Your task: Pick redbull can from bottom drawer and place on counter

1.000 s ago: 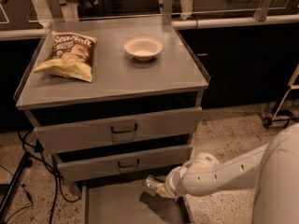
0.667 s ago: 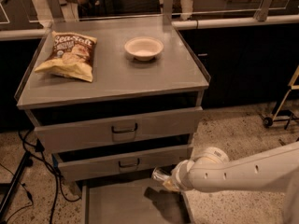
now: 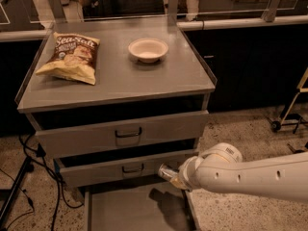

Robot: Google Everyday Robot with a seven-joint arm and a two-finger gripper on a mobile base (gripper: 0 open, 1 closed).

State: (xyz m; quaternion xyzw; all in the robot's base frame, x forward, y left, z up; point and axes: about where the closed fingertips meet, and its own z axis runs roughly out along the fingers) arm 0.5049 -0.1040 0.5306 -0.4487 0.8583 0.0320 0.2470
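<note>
jaws closed on the can (image 3: 165,170), held tilted, nearly sideways, at the tip of the gripper (image 3: 170,174). the can is clear of the bottom drawer (image 3: 125,211) floor, shadow beneath, just in front of the middle drawer (image 3: 96,171) face.

risks: a straight lift could knock the can on the drawer fronts above or the counter (image 3: 125,83) rim. a tilted grip may let it slip. set down near the bowl (image 3: 148,49), it could nudge it.

arm (image 3: 250,177) reaches in from the right, low, roughly level, wrist bent toward the cabinet.
</note>
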